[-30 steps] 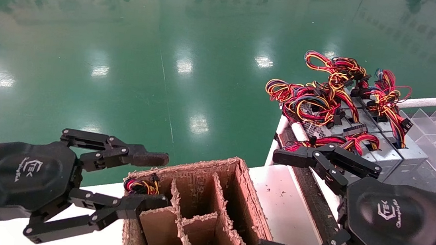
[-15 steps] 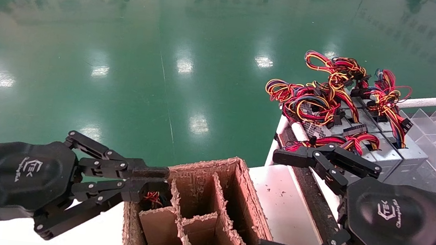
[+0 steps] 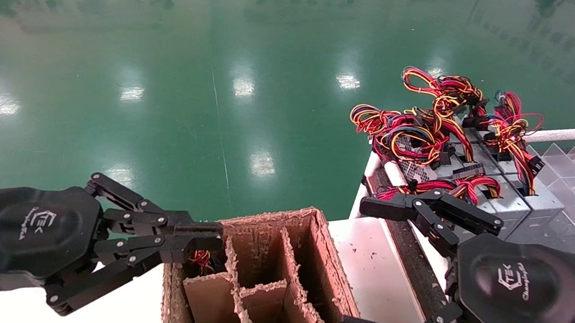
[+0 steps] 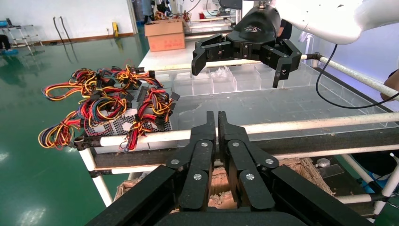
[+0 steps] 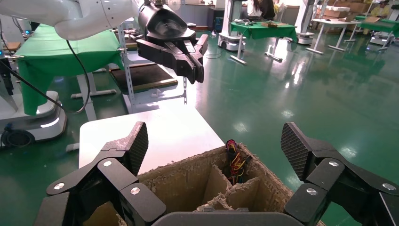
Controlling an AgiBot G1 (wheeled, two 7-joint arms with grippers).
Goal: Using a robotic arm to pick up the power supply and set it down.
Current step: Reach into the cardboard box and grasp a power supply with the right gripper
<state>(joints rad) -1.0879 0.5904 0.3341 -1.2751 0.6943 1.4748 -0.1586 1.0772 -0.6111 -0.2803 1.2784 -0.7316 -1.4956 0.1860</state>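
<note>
Glossy green floor [image 3: 222,71] all around, white bench [image 3: 377,265] below. Left gripper [image 3: 201,235] hovers jaws pinched together over the cardboard box's [image 3: 277,266] far-left cell, where the power supply's wires [image 3: 200,259] poke out. Right gripper [image 3: 367,267] hangs jaws wide beside spare supplies [image 3: 477,164].

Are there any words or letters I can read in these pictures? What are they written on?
"TEK": white logo on the left gripper shell.
"TEK": same logo on the right gripper shell.
The slanted script beside each logo is too small to read.
No readable label on the power supplies or the cardboard box.
</note>
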